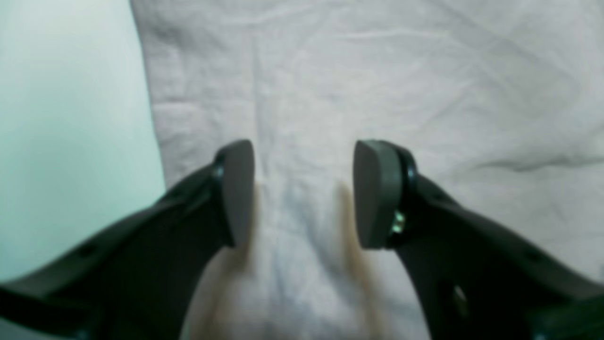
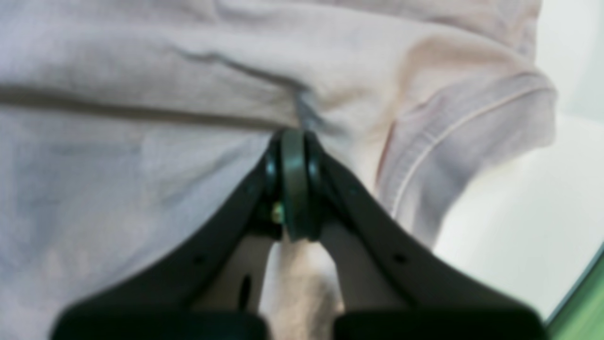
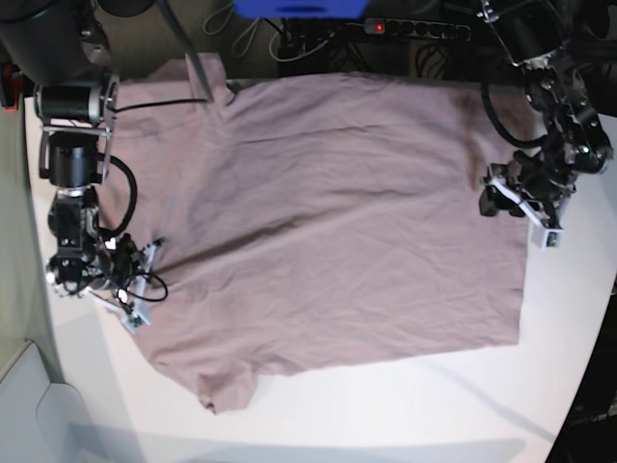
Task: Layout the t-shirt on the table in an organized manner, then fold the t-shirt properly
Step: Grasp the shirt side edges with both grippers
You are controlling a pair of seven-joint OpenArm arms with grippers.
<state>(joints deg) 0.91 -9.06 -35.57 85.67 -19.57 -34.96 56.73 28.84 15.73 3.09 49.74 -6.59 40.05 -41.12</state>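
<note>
Base view: t-shirt (image 3: 328, 231) is lying spread flat across the white tabletop (image 3: 405, 405), mauve-brown, wrinkled, one short sleeve sticking out at the near-left corner. Cables and a power strip (image 3: 415, 27) are sitting past the far edge.

Left gripper (image 1: 302, 193) is hovering at the shirt's edge on the base view's right side. The base view is too coarse to show its fingers; the left wrist view is settling it: fingers (image 1: 377, 193) are standing apart with a clear gap, nothing between them, flat cloth directly below and bare tabletop off to the left of frame.

Right gripper (image 2: 293, 184) is sitting at the shirt's opposite edge, near the sleeve. The right wrist view is showing the fingers pressed fully together, tips at a crease in the fabric. Blur is hiding whether any cloth is pinched between them, can't tell. This view is also showing the hemmed sleeve cuff (image 2: 453, 141) just right of the fingers, lifted slightly off the tabletop, a detail the base view is not resolving.
</note>
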